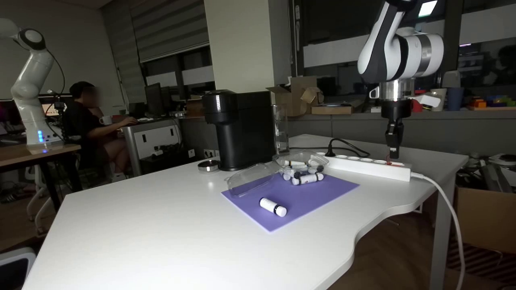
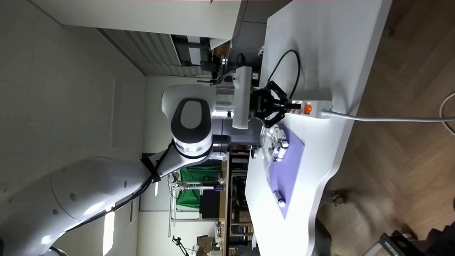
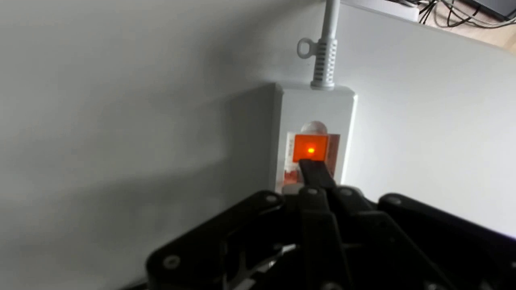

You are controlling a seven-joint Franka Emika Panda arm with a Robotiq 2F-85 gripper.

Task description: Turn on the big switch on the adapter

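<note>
The adapter is a long white power strip (image 1: 363, 168) lying along the table's edge side. Its end with the white cable also shows in an exterior view (image 2: 322, 106) and in the wrist view (image 3: 296, 108). Near that end the big switch (image 3: 310, 144) is orange with a bright lit spot; it also glows in an exterior view (image 2: 308, 108). My gripper (image 3: 312, 164) is shut and empty, pointing down just above the strip beside the switch. It shows in both exterior views (image 1: 394, 155) (image 2: 295, 106). Its fingertips overlap the switch's near edge in the wrist view; I cannot tell whether they touch.
A purple mat (image 1: 334, 188) beside the strip bears a clear container (image 1: 278, 161), its lid (image 1: 250, 181) and several small white cylinders (image 1: 273, 207). A tall black machine (image 1: 246, 129) stands behind. A black plug and cable (image 1: 354, 146) sit at the strip's far end.
</note>
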